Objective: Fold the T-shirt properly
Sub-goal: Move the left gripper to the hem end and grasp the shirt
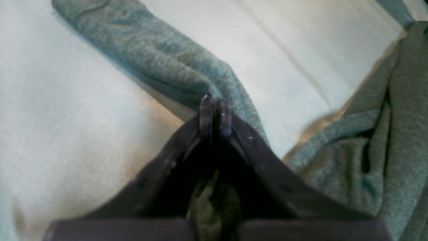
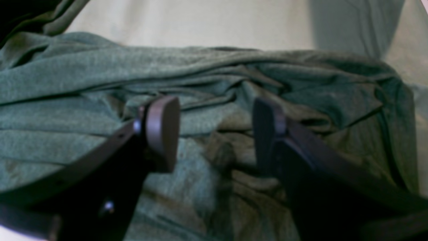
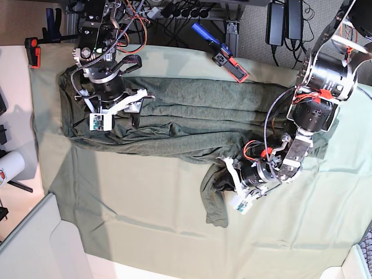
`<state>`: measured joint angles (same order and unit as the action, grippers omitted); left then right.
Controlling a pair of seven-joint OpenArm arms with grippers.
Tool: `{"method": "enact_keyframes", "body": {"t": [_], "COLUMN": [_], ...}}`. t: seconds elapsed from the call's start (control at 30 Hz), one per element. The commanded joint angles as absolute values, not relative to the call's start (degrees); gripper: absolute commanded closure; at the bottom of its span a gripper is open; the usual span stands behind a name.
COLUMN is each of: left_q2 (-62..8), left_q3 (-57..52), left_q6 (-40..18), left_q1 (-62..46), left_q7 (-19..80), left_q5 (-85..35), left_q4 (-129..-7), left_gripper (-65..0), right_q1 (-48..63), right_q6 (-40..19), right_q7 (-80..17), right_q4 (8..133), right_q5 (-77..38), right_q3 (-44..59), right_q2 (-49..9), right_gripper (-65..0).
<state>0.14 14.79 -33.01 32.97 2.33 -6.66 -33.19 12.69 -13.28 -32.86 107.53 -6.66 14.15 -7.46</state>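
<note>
The T-shirt (image 3: pixel 186 116), dark olive green and wrinkled, lies stretched across the pale table cloth (image 3: pixel 145 215), with one long sleeve (image 3: pixel 212 200) hanging toward the front. My left gripper (image 1: pixel 215 115) is shut, fingertips together, with a fold of green fabric (image 1: pixel 214 207) caught between its jaws where the sleeve (image 1: pixel 160 63) begins; in the base view the left gripper (image 3: pixel 228 168) sits at the sleeve's bend. My right gripper (image 2: pixel 215 134) stands open just above the bunched shirt body (image 2: pixel 83 83), nothing between its fingers; in the base view the right gripper (image 3: pixel 136 110) is over the shirt's left part.
A blue-handled tool and a red-and-black device (image 3: pixel 229 61) lie at the table's back edge. A red clamp (image 3: pixel 35 49) sits at the back left corner. Cables and power bricks (image 3: pixel 282 23) hang behind the table. A white roll (image 3: pixel 9 165) stands off the left side.
</note>
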Motion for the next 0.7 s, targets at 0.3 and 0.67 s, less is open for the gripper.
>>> {"method": "enact_keyframes", "body": {"t": [0.3,0.67], "left_q2": [-7.9,-15.6], "left_q3": [10.5,6.9], "left_q6": [-40.0,-40.0], "left_q1": [33.6,14.9], "left_q7": [7.9,16.8], "left_q5": [-14.3,-22.5], "left_q4": [-47.7,-80.4], "left_gripper": [0.0,0.0], "right_q1": [12.3,12.1], "right_q6": [-13.3,-13.3], "right_q7": [-31.5,-30.0], "right_q4": [108.6,108.6], "right_q5": [-7.1,-7.1], "right_q3": [14.4,14.4], "right_q2": [-7.9,-8.4], "right_gripper": [-34.7,-34.7]}}
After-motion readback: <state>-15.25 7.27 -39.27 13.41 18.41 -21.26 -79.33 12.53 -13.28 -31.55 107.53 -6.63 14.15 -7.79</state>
